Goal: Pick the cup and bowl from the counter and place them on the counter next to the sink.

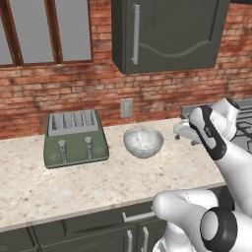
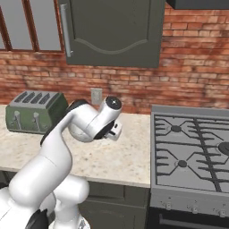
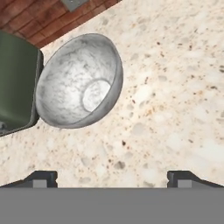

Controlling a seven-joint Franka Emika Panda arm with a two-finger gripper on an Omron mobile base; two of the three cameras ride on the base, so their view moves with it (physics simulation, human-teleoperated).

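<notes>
Resting on counter [image 1: 74, 187] – one bowl [image 1: 143, 141], one toaster [image 1: 75, 137], pincer [image 3: 112, 178] released, empty.

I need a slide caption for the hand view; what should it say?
Open gripper hovering over the counter, with the empty bowl ahead beside a green toaster.

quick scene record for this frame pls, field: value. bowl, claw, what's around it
bowl: upright on the counter, nothing visible in it, not held
bowl neighbour: green toaster to its left, apart from it in the left base view
claw: open, above bare counter, bowl ahead and off to one side
stove: right of the counter
wall: brick, with an outlet behind the bowl
task state: bowl not yet picked up
</notes>
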